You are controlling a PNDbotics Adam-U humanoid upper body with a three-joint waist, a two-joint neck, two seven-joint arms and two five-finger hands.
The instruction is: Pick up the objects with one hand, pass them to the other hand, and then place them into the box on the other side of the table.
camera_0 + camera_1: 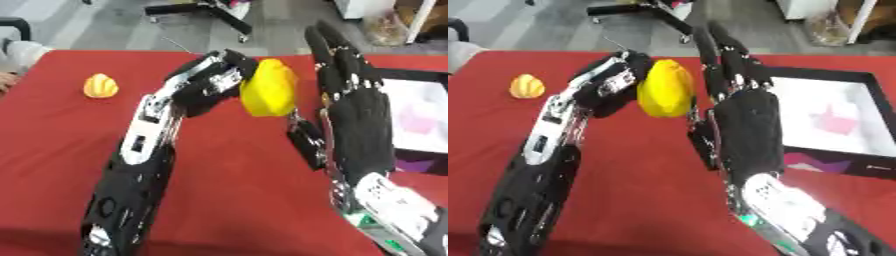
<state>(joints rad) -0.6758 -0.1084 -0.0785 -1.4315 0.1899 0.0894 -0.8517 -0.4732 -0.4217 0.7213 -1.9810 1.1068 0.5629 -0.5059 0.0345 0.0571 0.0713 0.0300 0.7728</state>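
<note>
My left hand point(213, 80) is raised above the red table point(236, 190), fingers curled round a yellow pepper-like object point(269, 88). Just to its right my right hand point(354, 107) stands open, fingers straight and pointing up, palm toward the yellow object, close beside it. Whether they touch I cannot tell. A smaller yellow-orange object point(101, 86) lies on the table at the far left. The black-rimmed box point(833, 75) with a white inside sits at the right of the table, a pink thing point(833, 121) in it.
A black chair base point(206, 12) stands on the grey floor beyond the table. A person's hand and pale sleeve point(17, 55) show at the far left edge, off the task's objects.
</note>
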